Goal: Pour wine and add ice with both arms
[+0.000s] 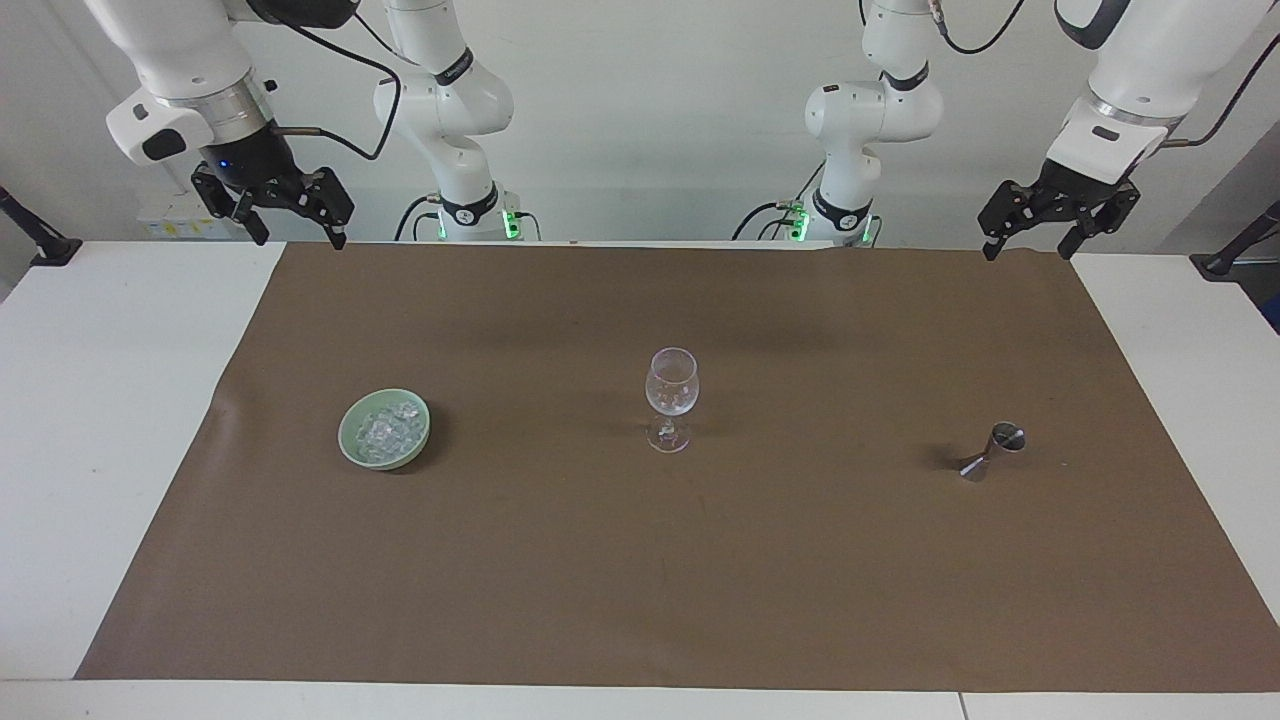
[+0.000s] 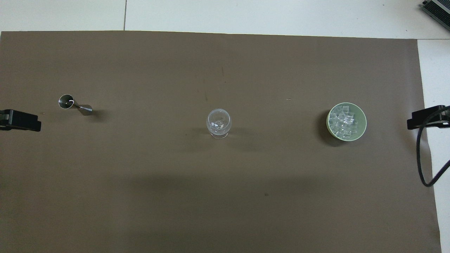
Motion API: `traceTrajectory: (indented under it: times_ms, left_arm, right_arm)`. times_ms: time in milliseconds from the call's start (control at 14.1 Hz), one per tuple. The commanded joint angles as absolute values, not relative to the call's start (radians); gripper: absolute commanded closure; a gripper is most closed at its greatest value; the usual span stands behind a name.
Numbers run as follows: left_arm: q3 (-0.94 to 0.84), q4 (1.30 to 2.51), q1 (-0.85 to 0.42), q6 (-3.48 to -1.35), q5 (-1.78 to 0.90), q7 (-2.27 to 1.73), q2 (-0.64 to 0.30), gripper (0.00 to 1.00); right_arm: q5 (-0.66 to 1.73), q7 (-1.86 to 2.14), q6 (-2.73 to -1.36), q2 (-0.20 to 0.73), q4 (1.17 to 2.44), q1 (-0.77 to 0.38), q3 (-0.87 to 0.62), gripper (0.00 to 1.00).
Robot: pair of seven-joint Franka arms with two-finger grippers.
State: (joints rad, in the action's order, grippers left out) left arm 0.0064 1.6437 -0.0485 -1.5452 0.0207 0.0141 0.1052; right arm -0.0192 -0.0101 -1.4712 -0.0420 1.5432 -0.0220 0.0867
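White wall, white table (image 1: pixel 110 420), brown mat (image 1: pixel 640 560) spread over most of it.

Facing view.
- Ice (image 1: pixel 386 428): heap of clear cubes in a green bowl (image 1: pixel 352 440), left of centre in the frame, on the mat.
- Wine glass (image 1: pixel 671 396): centre of frame, upright, looks empty.
- Metal measuring cup (image 1: pixel 993 452): right of centre, double-ended, standing on the mat and seen at a slant; whether it holds any wine I cannot tell.
- Right gripper (image 1: pixel 292 232): upper left of frame, up in the air over the mat's top edge, fingers spread wide, nothing in them.
- Left gripper (image 1: pixel 1032 240): upper right of frame, over the mat's top corner, fingers likewise spread, holding nothing.

Overhead view.
- Measuring cup (image 2: pixel 74 104) at left, glass (image 2: pixel 218 123) at centre, bowl (image 2: pixel 362 117) with ice (image 2: pixel 344 122) at right, all in a row and well apart.
- Left gripper (image 2: pixel 21 120): tip showing at left edge. Right gripper (image 2: pixel 427 117): tip at right edge.

Judgement: nothing begun; both arms wait, and the step in hand is the first reach. Next move likely calls for the left gripper to come down onto the measuring cup's narrow waist and the right to go for the bowl, each gripping without tipping its load early.
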Motion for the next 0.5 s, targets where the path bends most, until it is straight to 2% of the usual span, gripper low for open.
traceTrajectory:
  times_ms: [0,425]
  left_arm:
    - [0.017,1.677,-0.058,-1.559,0.012,0.023,0.133,0.00]
    - [0.018,1.677,-0.048,-1.559,0.012,0.023,0.133,0.00]
  right_arm:
    - [-0.009,-0.014,-1.479,-0.063,1.569,-0.020,0.084,0.00]
    - [-0.009,-0.014,-1.479,-0.064,1.569,-0.020,0.084,0.00]
